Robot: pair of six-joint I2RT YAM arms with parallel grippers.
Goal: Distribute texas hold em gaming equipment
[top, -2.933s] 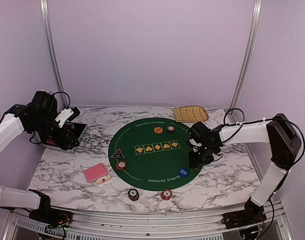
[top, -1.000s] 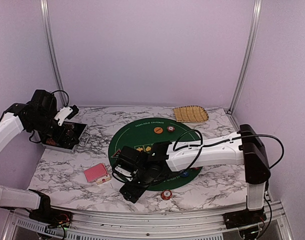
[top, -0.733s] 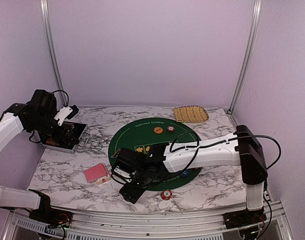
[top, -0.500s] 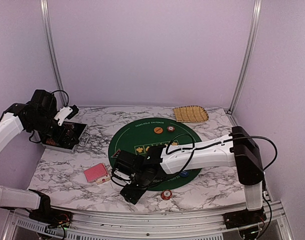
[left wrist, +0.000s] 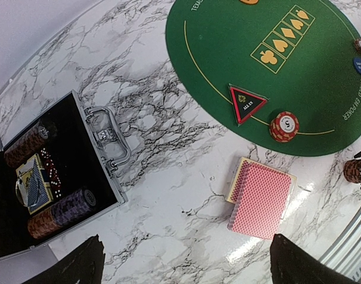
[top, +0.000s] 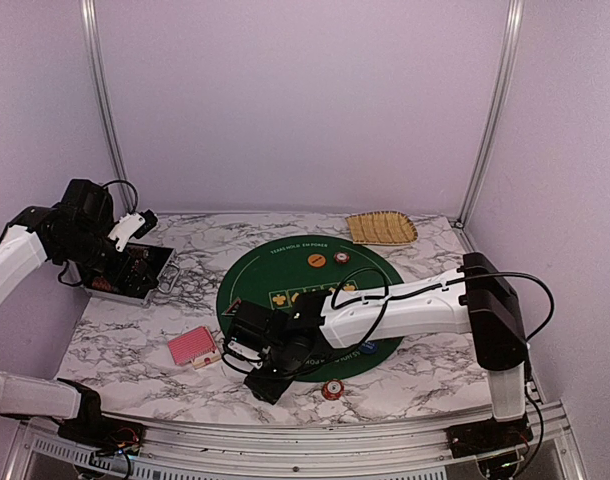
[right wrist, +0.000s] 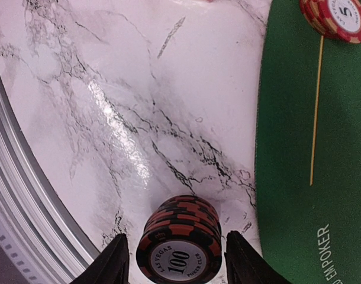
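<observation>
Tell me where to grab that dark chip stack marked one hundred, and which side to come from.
Pinch the dark chip stack across its round side wall, low enough to catch every chip, coming from straight above. It stands flat on the marble table, just off the green mat, with its sides free. The right gripper straddles it that way, jaws open.

Lab test cell w/ alu frame (top: 103, 100)
</observation>
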